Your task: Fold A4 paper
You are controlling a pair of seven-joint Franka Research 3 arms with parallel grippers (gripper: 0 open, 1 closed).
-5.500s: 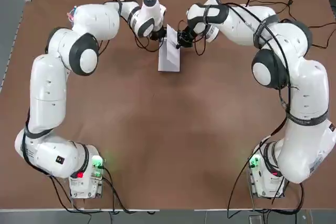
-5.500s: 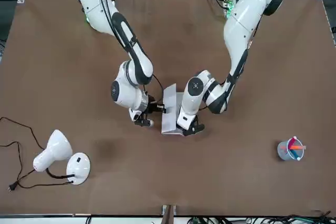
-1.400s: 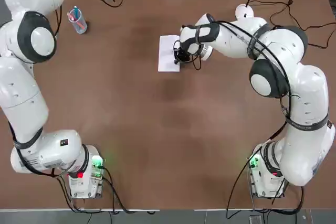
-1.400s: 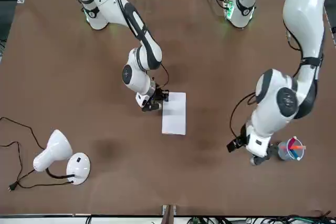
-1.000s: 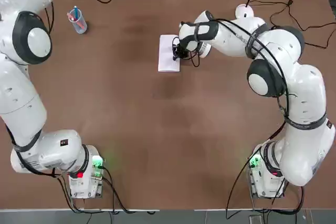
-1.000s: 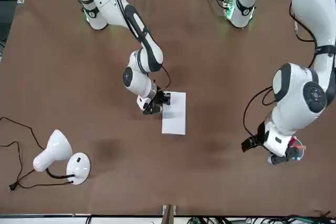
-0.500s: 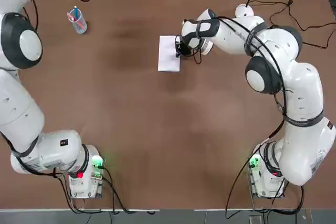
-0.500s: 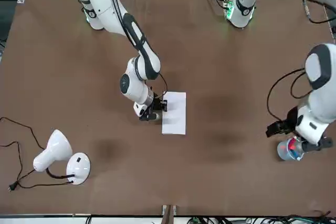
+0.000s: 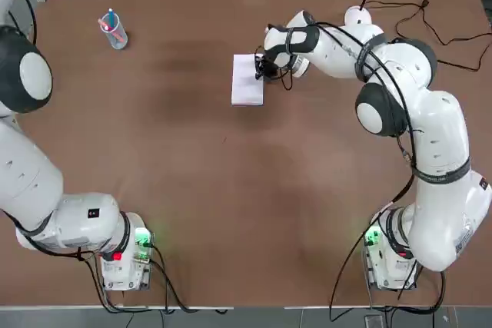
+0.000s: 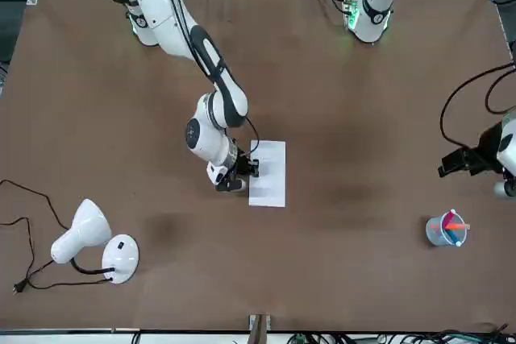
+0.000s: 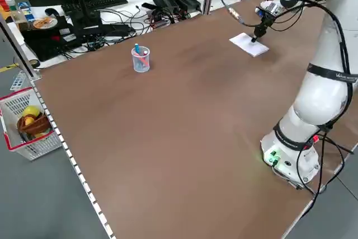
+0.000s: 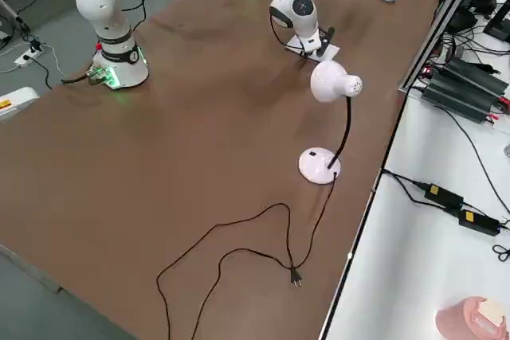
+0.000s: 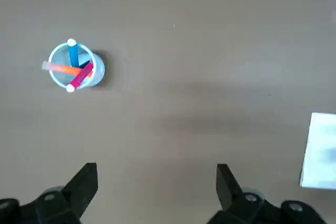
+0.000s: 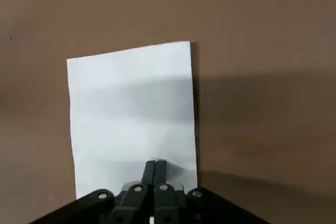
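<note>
Paper, A4 (image 9: 247, 79), white, folded to a narrow rectangle, is lying flat on the brown table (image 9: 231, 190) toward the far middle, long side running away from the robot. Right gripper (image 9: 262, 67) is sitting low at the sheet's right long edge near its far end; in the right wrist view its fingertips (image 14: 155, 167) are pressing together, tips resting on the sheet's edge (image 14: 131, 114), with nothing pinched between them.

Left gripper (image 13: 155, 182) is hanging above the table's left part, well apart from the sheet; its fingers (image 13: 86, 179) are standing spread wide with only bare tabletop between them. In the front view only a part of this arm (image 10: 500, 151) is showing at the picture's right edge.

Cup, clear plastic (image 9: 114, 31), is standing upright near the far left corner, holding blue, orange and pink pens; it is also appearing in the left wrist view (image 13: 73, 69) beyond the spread fingers.

Desk lamp, white, round-based (image 10: 93, 241), is standing on the far right part of the table, its black cord (image 12: 231, 252) trailing across the surface
</note>
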